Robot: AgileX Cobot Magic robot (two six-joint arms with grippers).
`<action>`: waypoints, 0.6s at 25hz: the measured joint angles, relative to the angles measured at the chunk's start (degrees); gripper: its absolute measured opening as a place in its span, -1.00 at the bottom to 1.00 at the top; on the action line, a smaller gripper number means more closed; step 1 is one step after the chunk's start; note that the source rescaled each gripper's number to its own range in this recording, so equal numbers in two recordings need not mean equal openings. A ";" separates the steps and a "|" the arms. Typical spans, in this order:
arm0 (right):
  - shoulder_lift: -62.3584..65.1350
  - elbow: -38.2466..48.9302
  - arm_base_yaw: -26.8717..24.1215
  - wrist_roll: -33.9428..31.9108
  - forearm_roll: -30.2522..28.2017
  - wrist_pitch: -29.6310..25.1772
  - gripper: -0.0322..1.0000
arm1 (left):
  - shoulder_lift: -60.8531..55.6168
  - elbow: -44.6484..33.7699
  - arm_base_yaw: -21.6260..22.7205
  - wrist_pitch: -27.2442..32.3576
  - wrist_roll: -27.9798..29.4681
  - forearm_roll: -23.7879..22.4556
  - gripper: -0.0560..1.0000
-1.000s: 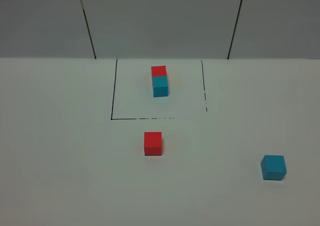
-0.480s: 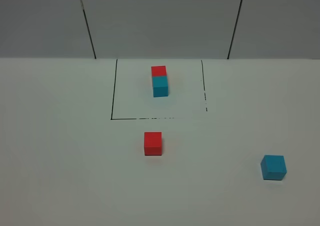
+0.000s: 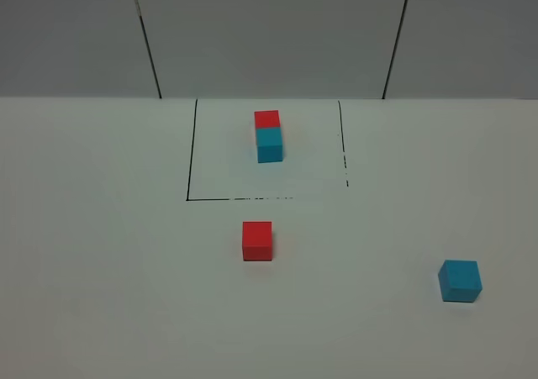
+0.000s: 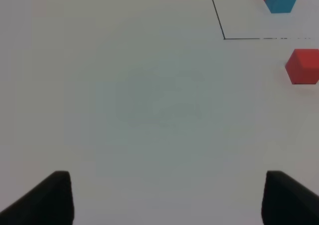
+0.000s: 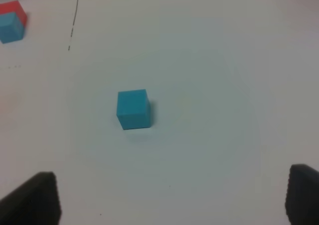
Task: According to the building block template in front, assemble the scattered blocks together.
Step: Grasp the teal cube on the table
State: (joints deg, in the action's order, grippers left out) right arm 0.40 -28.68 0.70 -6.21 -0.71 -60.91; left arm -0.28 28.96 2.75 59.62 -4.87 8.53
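Left fingers [image 4: 52, 200]: spread wide, nothing between them, only the dark tips show, over bare white desk [image 3: 101, 270]. Not touching any block.

Right fingers [image 5: 37, 197]: also spread wide, holding nothing, tips up off the desk.

Small matte red cube [image 3: 257, 240]: sits flat on the desk around centre, just on the near side of the thin black line frame [image 3: 192, 152]. Apart from the line. It lies farther out than the left fingers and to their right, well apart from them.

Small matte cyan-blue cube [image 3: 460, 280]: near-right part of the desk, flat, turned slightly off square. Farther out than the right fingers, roughly in line with the gap between them, not inside it. Well apart from the red cube.

Red-and-cyan two-block template pair [image 3: 269, 135]: inside the frame, toward its far side, about mid-width. Red block far, cyan block near, faces touching, both flat on the desk.

Frame's right line and the right end of its near line are broken into dashes. Grey wall panels [image 3: 269, 34] with dark seams stand behind the desk.
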 joint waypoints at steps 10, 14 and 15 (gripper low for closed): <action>-0.33 0.00 0.00 1.43 0.71 0.00 0.63 | 0.00 0.00 0.00 0.00 0.00 0.00 0.38; -10.40 -1.59 0.00 4.10 5.85 0.22 0.88 | 0.00 0.00 0.00 0.00 0.00 0.00 0.38; -14.43 -2.34 0.00 4.76 7.52 0.57 0.96 | 0.00 0.00 0.00 0.00 0.00 0.00 0.38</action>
State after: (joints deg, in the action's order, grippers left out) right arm -14.03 -31.02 0.70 -1.45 6.81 -60.34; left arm -0.28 28.96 2.75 59.62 -4.87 8.53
